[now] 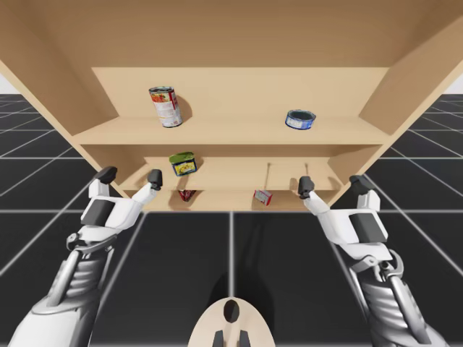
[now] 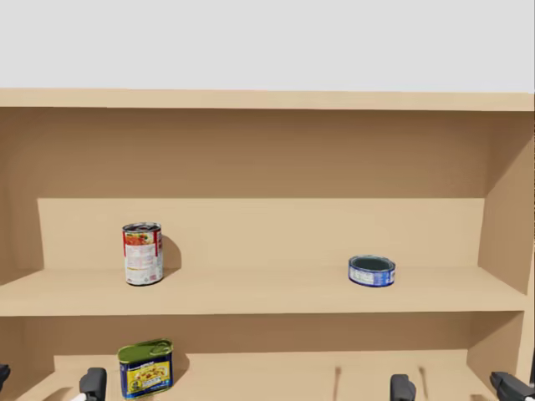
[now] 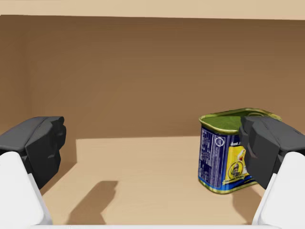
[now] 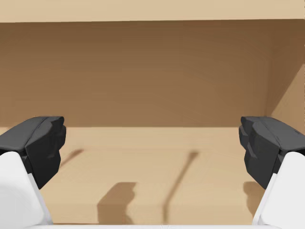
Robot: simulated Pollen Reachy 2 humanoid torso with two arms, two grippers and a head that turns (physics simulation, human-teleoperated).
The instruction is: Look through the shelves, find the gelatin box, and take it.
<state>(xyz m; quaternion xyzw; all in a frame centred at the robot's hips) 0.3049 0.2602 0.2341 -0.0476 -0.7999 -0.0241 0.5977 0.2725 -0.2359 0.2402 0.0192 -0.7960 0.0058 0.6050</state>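
A small red box stands on the lowest shelf, below and between my two grippers. My left gripper is open at the middle shelf's front edge, with nothing between its fingers. A blue and yellow can with a green top stands just ahead of it, partly behind one finger. My right gripper is open too, facing bare middle-shelf board.
On the top shelf a red-labelled can stands at the left and a flat blue can at the right. Another small red thing sits on the lowest shelf under the green-topped can. Shelf side walls close in both sides.
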